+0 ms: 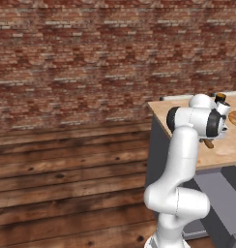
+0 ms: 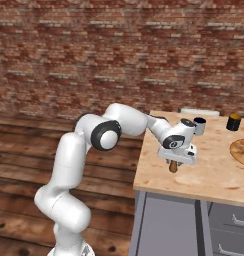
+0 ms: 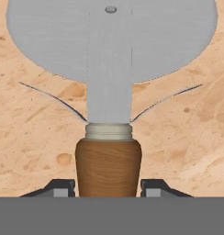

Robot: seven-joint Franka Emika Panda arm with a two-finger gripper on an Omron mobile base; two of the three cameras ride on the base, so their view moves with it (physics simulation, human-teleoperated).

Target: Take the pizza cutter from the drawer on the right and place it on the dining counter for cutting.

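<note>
Your gripper (image 2: 173,162) sits low over the dining counter (image 2: 214,172), near its left edge and toward the front-left corner. In the hand view the pizza cutter (image 3: 109,92) lies flat on the wood top, wooden handle between the two finger tips (image 3: 153,188). Jaws stand partly open; the tips flank the handle closely, and you can't tell whether they touch or grip it. In the right base view the handle end pokes out just below the hand.

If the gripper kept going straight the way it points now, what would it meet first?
Most likely the pizza cutter: its wooden handle sits between the fingers of the gripper and its blade lies off to one side. Behind that is the dining counter, though whether the blade already touches it is unclear.
</note>
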